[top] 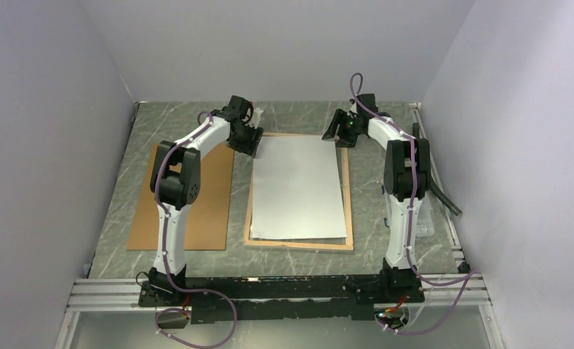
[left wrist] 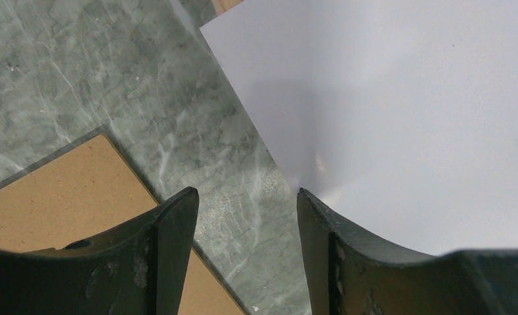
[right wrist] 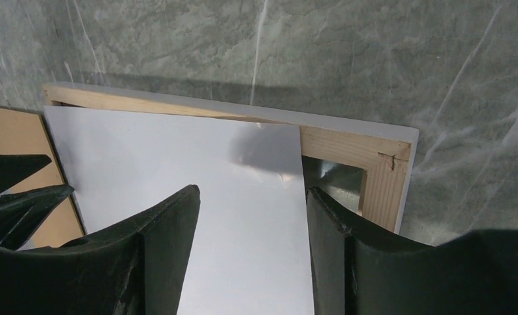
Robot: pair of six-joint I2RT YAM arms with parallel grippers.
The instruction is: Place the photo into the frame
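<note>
The frame (top: 348, 196) lies flat at the table's middle with its pale wood back up. On it rests the photo (top: 298, 185), showing only a plain white face and sitting slightly askew, its far left part over the left rail. My left gripper (top: 250, 142) is open at the photo's far left corner; in the left wrist view its gap (left wrist: 246, 197) spans bare table, the right fingertip (left wrist: 303, 195) at the photo's edge (left wrist: 387, 98). My right gripper (top: 339, 134) is open at the far right corner, straddling the photo's right edge (right wrist: 177, 164) beside the frame's corner (right wrist: 381, 177).
A plain brown backing board (top: 189, 200) lies flat left of the frame, under the left arm. Something clear (top: 423, 218) lies by the right arm near the table's right rail. The back wall is close behind both grippers.
</note>
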